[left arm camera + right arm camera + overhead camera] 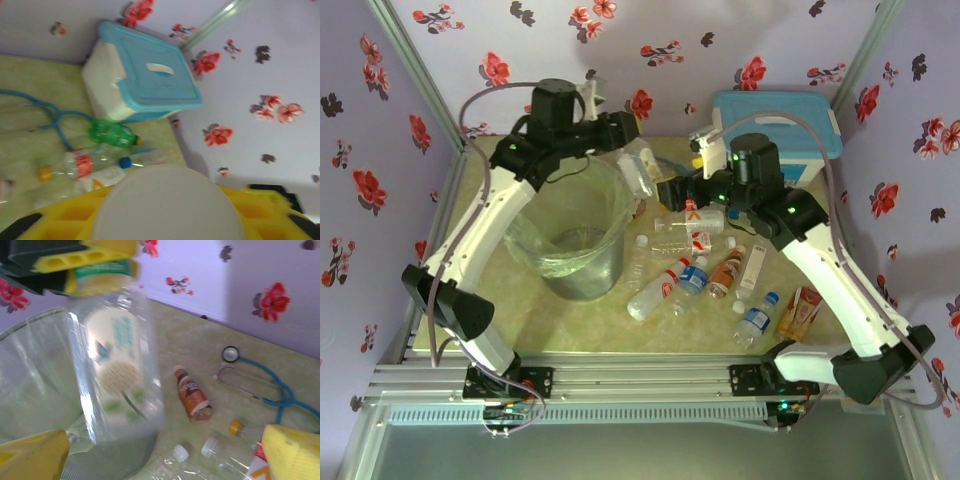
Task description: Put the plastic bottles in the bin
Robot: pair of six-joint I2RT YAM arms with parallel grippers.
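Left end effector [165, 215] pinches clear bottle [115, 355] by its cap end at bin [582, 275] rim; right end effector [165, 460] spread. Release here and you may clip the rim, so the bottle lands on the desk [570, 320].

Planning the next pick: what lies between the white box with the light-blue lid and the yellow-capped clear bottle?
A green plastic bottle lies there on its side, close to the white blue-lidded box, in the left wrist view.

Lilac walls [400, 60] carry red and dark flowers. The box [107, 95] is white, its lid [145, 90] light blue. One bottle [111, 134] is green; the clear bottle [115, 365] has a teal-printed label.
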